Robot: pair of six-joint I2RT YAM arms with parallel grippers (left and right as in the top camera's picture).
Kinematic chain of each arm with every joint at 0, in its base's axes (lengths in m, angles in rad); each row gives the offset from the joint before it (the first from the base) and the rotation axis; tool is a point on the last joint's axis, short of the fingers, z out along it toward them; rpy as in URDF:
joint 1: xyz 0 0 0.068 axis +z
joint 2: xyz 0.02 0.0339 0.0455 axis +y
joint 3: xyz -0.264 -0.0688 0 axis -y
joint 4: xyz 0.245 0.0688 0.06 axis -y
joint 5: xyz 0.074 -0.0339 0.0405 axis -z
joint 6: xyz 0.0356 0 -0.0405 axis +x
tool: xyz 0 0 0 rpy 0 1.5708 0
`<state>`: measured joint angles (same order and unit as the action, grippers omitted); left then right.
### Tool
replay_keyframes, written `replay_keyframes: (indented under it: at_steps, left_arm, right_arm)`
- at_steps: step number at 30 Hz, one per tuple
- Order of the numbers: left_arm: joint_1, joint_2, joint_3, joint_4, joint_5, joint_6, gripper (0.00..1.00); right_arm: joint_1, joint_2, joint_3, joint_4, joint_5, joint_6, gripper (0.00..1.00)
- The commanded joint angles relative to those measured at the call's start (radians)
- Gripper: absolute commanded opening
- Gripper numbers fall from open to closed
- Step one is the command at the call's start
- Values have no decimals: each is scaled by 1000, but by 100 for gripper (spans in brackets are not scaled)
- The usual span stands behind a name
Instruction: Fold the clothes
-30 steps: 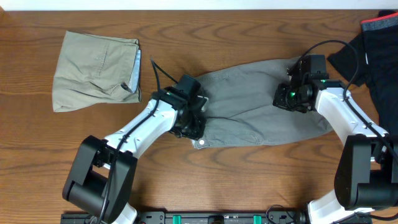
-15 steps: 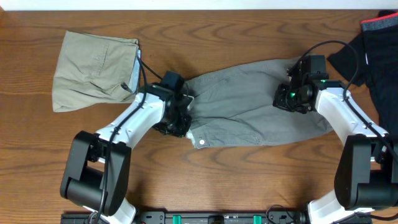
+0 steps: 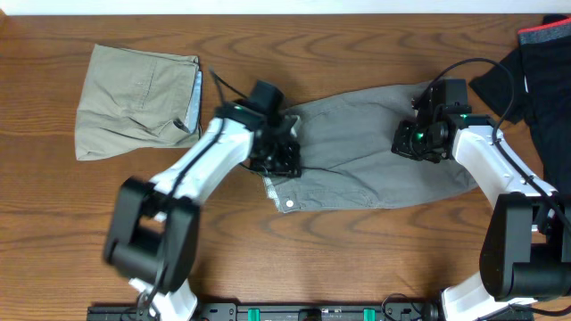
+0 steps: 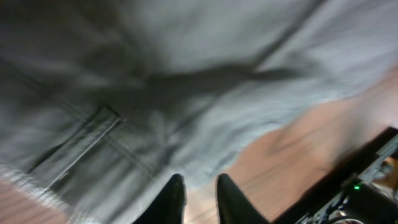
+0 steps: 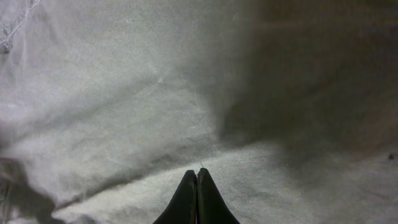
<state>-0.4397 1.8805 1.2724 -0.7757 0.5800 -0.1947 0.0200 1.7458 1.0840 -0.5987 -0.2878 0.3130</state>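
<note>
The grey shorts (image 3: 357, 152) lie spread across the middle of the table, their metal button (image 3: 288, 205) at the lower left corner. My left gripper (image 3: 284, 163) is over their left, waistband end. In the blurred left wrist view it (image 4: 200, 186) stands open by a narrow gap, with wood showing between the tips and the grey cloth (image 4: 186, 81) just beyond them. My right gripper (image 3: 410, 145) rests on the right part of the shorts. In the right wrist view it (image 5: 197, 177) is shut, tips together on top of the cloth (image 5: 124, 93).
Folded beige shorts (image 3: 138, 102) lie at the back left. A black garment with red trim (image 3: 535, 53) sits at the back right corner, close to my right arm. Bare wooden table (image 3: 357, 259) runs along the front.
My left gripper swung left off the shorts' end, then back right over the waistband, and its jaws narrowed. The right gripper has not moved.
</note>
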Motion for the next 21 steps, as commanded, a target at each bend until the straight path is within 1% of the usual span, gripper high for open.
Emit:
replay_keyframes:
  at_steps: [1, 3, 6, 8, 12, 18, 21]
  left_arm:
    - [-7, 121, -27, -5, 19, -112, 13]
    - [0, 162, -27, -5, 53, -120, 8]
    - [32, 180, -27, -6, 66, -125, 6]
    - [68, 177, -26, -4, 51, -125, 6]
    - [177, 178, -22, 20, -33, -124, 7]
    - [331, 178, -11, 98, -43, -52, 7]
    - [373, 177, 18, 101, -34, -21, 7]
  right_arm:
    - [4, 7, -2, 0, 0, 16, 1]
    - [4, 7, -2, -4, 0, 15, 1]
    - [4, 7, -2, -12, 0, 15, 1]
    - [4, 7, -2, -12, 0, 15, 1]
    - [4, 7, -2, -6, 1, 15, 1]
    - [4, 7, -2, 51, 0, 15, 2]
    - [4, 7, -2, 105, 0, 15, 2]
